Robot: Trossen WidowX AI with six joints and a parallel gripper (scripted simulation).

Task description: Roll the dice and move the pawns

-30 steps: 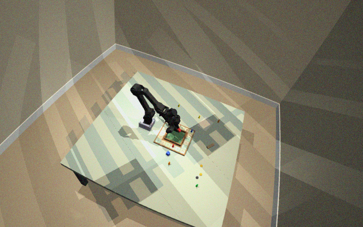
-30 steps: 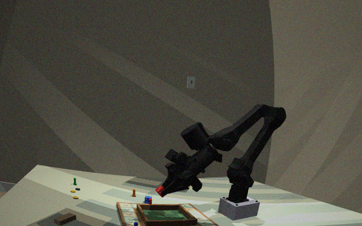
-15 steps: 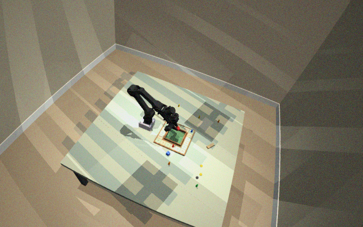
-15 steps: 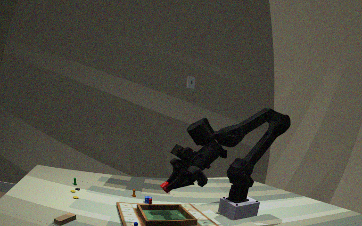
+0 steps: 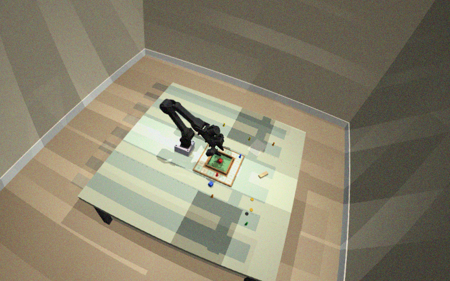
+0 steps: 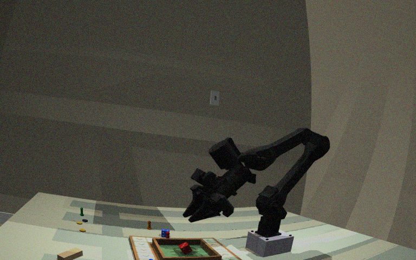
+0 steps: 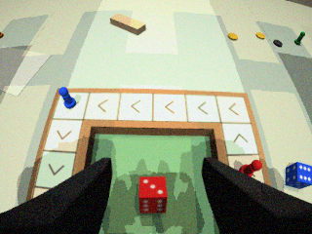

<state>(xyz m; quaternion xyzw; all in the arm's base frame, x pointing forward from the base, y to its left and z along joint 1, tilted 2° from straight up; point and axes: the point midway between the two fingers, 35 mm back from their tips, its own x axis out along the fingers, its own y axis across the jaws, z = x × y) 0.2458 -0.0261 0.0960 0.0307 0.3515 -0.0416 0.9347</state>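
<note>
My gripper (image 5: 221, 152) (image 6: 187, 218) (image 7: 157, 166) is open and empty above the tray (image 5: 217, 169) (image 6: 155, 248) (image 7: 156, 125). The red die (image 5: 220, 161) (image 6: 185, 247) (image 7: 153, 195) is clear of the fingers, tilted, in or just above the tray; three pips show on its upper face in the wrist view. The blue die (image 5: 210, 184) (image 6: 164, 232) (image 7: 298, 175) lies outside the board, beside the red pawn (image 5: 217, 174) (image 6: 167, 234) (image 7: 252, 168), which stands in the right column in the wrist view. The blue pawn (image 5: 239, 156) (image 7: 68, 98) stands on the far-left corner square there.
The arrow board (image 5: 225, 181) (image 6: 141, 245) (image 7: 136, 106) surrounds the tray. A wooden block (image 5: 263, 174) (image 6: 70, 254) (image 7: 128, 24) lies beyond it. Yellow discs, a black disc (image 5: 246, 213) (image 7: 278, 43), a green pawn (image 5: 246, 223) (image 6: 81, 211) (image 7: 299, 38) and several orange and yellow pawns stand around.
</note>
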